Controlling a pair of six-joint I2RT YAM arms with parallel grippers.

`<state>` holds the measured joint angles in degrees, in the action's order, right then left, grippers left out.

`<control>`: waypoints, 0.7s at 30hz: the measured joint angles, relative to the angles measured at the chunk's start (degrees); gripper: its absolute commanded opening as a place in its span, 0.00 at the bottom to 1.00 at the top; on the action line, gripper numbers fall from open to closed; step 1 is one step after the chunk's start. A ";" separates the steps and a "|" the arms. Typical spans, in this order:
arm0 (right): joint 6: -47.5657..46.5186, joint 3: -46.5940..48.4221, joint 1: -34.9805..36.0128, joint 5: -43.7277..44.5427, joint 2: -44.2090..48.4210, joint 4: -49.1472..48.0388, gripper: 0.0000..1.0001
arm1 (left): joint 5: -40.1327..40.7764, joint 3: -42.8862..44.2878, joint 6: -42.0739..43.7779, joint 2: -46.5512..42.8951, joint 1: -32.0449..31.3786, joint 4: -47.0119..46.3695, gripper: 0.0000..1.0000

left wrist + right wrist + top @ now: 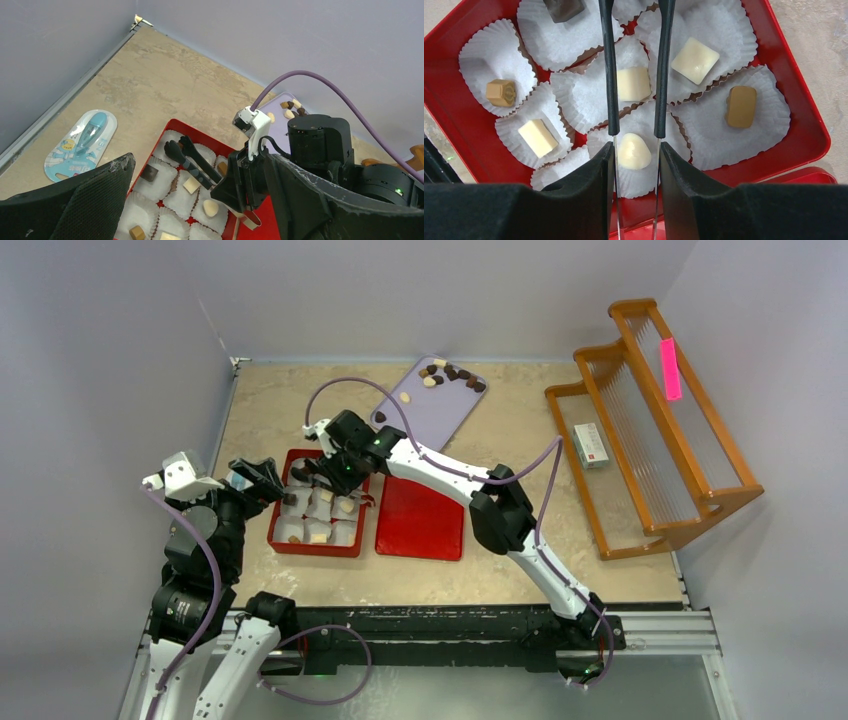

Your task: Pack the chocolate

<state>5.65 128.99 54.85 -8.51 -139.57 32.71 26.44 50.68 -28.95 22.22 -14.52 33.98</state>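
Clamping a pair of black tongs (610, 75) between its fingers, the right gripper (322, 473) hangs low over the red box (454, 125). The tool's two thin arms run out ahead of it with a gap between them, and I cannot tell whether the tips grip anything. Right under the fingers, between the tong arms, a cream heart-like chocolate (634, 151) sits in a white paper cup (634, 185). Just ahead of it a cream square piece (634, 84) lies in the next cup. Off to one side of the tongs are another cream square (694, 60) and a tan block (741, 106). On the other side are a tan hexagonal piece (501, 92) and a cream bar (538, 138), with a dark piece (564, 6) farther out, each in its own cup.

Behind the hand, under the forearm, the red lid (420, 520) lies just beside the box. Back past the wrist, toward the far wall, a lavender tray (425, 410) carries loose chocolate pieces (450, 373), some cream and some dark.

Facing it across the box, the left gripper (200, 160) hovers at the box's edge with its jaws spread wide. A blister pack (82, 142) with a blue tool inside lies on the table off to its left. Well apart on the right stands a wooden rack (650, 440) holding a small carton (592, 445)
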 measured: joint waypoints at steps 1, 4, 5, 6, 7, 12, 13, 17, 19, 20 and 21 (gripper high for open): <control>0.00 0.04 0.00 0.00 0.00 -0.02 0.38 | 0.00 0.00 0.00 0.00 0.00 0.00 1.00; 0.00 0.28 0.00 0.02 0.00 -0.04 0.39 | -0.02 0.00 0.00 0.00 0.00 0.00 1.00; 0.00 0.31 0.00 0.04 0.00 -0.09 0.39 | -0.02 0.00 0.00 0.00 0.00 0.00 1.00; 0.00 0.31 0.00 0.04 0.00 -0.04 0.40 | -0.02 0.00 -0.02 0.00 0.00 0.00 1.00; 0.02 0.31 0.00 0.07 0.00 -0.04 0.40 | -0.02 0.00 0.00 0.00 0.00 0.00 1.00; 0.00 0.33 0.00 0.15 0.00 -0.07 0.41 | -0.04 0.00 0.00 0.00 0.00 0.00 1.00; 0.00 0.33 0.00 0.17 0.00 -0.04 0.41 | -0.04 0.00 0.00 0.00 0.00 0.00 1.00; 0.00 0.33 0.00 0.20 0.00 -0.04 0.41 | -0.17 0.00 0.00 0.04 0.02 -0.02 1.00; 0.00 0.33 0.00 0.22 0.00 -0.07 0.43 | -0.24 0.00 0.00 0.09 0.02 0.00 1.00; -0.02 0.33 0.00 0.24 0.00 -0.07 0.43 | -0.24 0.00 0.00 0.11 0.02 0.00 1.00; -0.02 0.33 0.00 0.26 0.00 -0.07 0.43 | -0.24 0.00 0.00 0.11 0.02 0.00 1.00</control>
<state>5.63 129.32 54.85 -8.25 -139.57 32.64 26.20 50.68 -28.95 22.33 -14.50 33.98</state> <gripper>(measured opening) 0.426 0.998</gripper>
